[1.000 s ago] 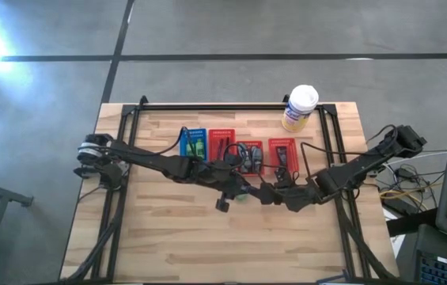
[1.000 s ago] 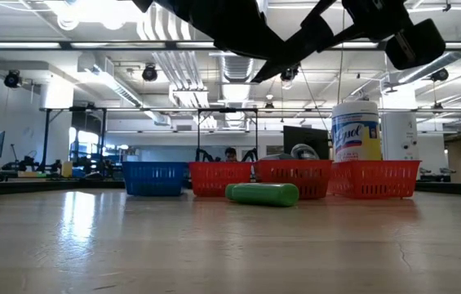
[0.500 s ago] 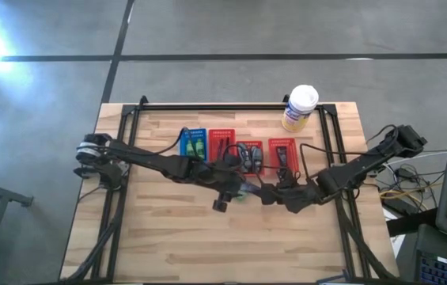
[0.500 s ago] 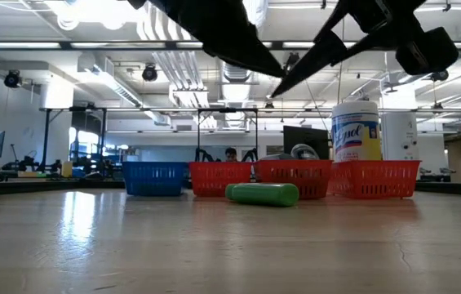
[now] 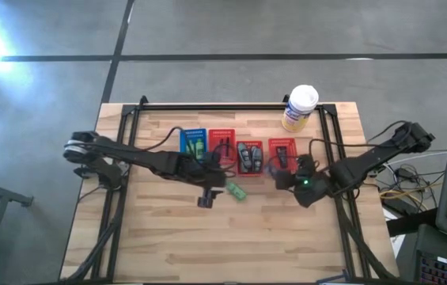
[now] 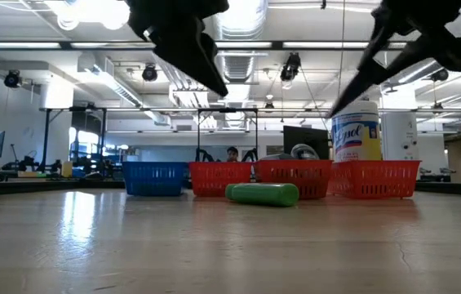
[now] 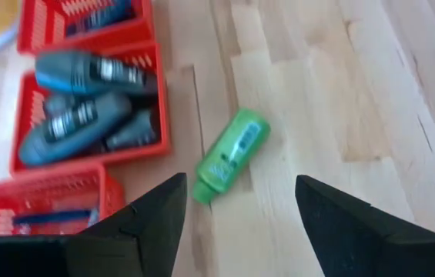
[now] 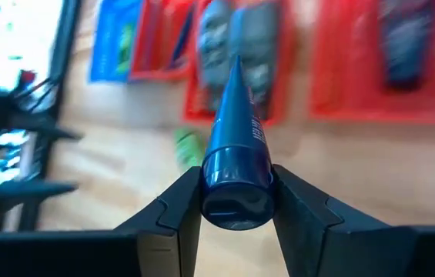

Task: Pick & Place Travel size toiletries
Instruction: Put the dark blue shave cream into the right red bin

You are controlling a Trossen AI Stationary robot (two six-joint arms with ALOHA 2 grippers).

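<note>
Green bottle (image 7: 231, 155) lay diagonally at frame centre beyond empty, spread left gripper (image 7: 236, 208), nearer than right gripper (image 8: 238, 201), clamped on dark blue tube (image 8: 236, 158).

Yellow white-lidded canister (image 5: 300, 108), blue basket (image 5: 194, 143), red baskets (image 5: 222, 146) on wooden table (image 5: 207, 237).

Left arm: I reach from the table's left edge toward the middle, forearm slanting slightly to the near side. My left gripper (image 5: 207, 198) hangs above the tabletop, held clear of it, fingers (image 7: 149, 218) spread wide with nothing between them.

Right arm: I reach in from the right edge, elbow raised, wrist low near the centre-right. My right gripper (image 8: 237, 201) has its fingers closed against both sides of a dark blue tube (image 8: 236, 150), capped end nearest the wrist, tip pointing forward.
</note>
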